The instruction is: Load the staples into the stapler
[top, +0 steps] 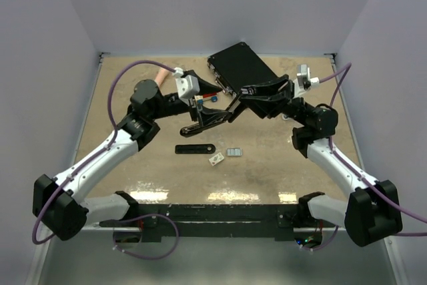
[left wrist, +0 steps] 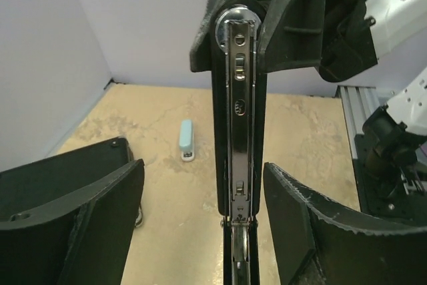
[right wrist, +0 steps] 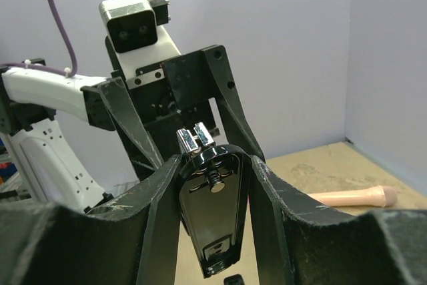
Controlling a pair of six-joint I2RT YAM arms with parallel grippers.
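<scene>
Containers: black case (top: 243, 65) at back of table (top: 280, 168), lid shut, contents not visible. Tiny white box (top: 215, 159) lies near the front centre; can't tell what's in it. Staples (top: 233, 153) are loose on the table just right of the box, apart from it, not held by either arm. Black bar (top: 195, 149) lies flat to the left of the box. Stapler (left wrist: 239, 131) is up in the air mid-table, metal mag rail facing the L wrist cam. R gripper (right wrist: 215, 165): jaws part closed, clamped on the stapler's black body, pads touching both sides. L gripper (left wrist: 200, 178): jaws wide, straddling the stapler with a gap each side, touching nothing, holding nothing. The grippers face each other, close together. Also on the table: small blue stapler (left wrist: 187, 140) lying flat, and a separate pink handle (right wrist: 353, 197) towards the back.
</scene>
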